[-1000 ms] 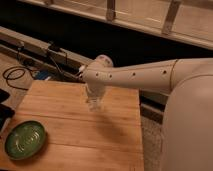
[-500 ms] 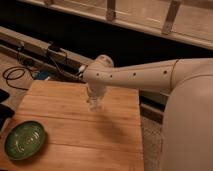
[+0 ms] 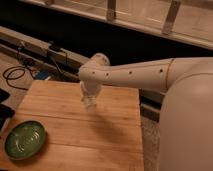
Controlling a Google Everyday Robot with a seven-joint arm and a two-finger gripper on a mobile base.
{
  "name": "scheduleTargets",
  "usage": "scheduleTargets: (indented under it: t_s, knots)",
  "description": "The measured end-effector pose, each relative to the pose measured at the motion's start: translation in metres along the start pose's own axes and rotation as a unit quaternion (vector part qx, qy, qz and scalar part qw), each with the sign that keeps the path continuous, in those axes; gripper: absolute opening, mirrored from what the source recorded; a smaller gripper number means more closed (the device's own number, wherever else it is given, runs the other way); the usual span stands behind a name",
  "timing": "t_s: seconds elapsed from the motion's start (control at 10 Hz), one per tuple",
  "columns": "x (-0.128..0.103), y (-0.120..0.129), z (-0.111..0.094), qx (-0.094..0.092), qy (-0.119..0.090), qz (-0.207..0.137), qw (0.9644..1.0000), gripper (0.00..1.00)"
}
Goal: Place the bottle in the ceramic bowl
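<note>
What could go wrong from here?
The shut gripper hangs over mid-table, far from the ceramic bowl at the view's lower-left corner; an early release could miss. I cannot tell the bottle apart from the gripper, so the grip is unconfirmed. The bowl sits near the table edge; a nudge could push it off.

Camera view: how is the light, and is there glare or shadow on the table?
Camera view: warm, dim light; soft glare inside the ceramic bowl; the gripper, above the wooden table, casts a faint shadow toward the right; background dark.

Wooden table (image 3: 100,135), green ceramic bowl (image 3: 25,140) at its near-left corner; end effector (image 3: 90,102) above middle
</note>
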Motion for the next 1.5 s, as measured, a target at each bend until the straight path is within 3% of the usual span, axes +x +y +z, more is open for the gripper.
scheduleTargets:
  t_s: [0.2, 0.3, 0.5, 0.8, 0.9, 1.3, 1.4, 1.5]
  knots:
    - [-0.017, 0.062, 0.002, -0.019, -0.008, -0.068, 0.9975, 0.00]
    - [-0.020, 0.094, 0.001, -0.030, -0.012, -0.105, 0.9940, 0.00]
    - [-0.014, 0.148, -0.006, -0.055, -0.019, -0.173, 0.9832, 0.00]
    - [0.008, 0.216, -0.015, -0.095, -0.017, -0.238, 0.9666, 0.00]
    - [0.014, 0.230, -0.016, -0.102, -0.015, -0.246, 0.9638, 0.00]
    - [0.013, 0.224, -0.015, -0.098, -0.014, -0.244, 0.9646, 0.00]
    - [0.015, 0.221, -0.012, -0.102, -0.006, -0.248, 0.9634, 0.00]
    - [0.019, 0.225, -0.004, -0.113, 0.005, -0.259, 0.9593, 0.00]
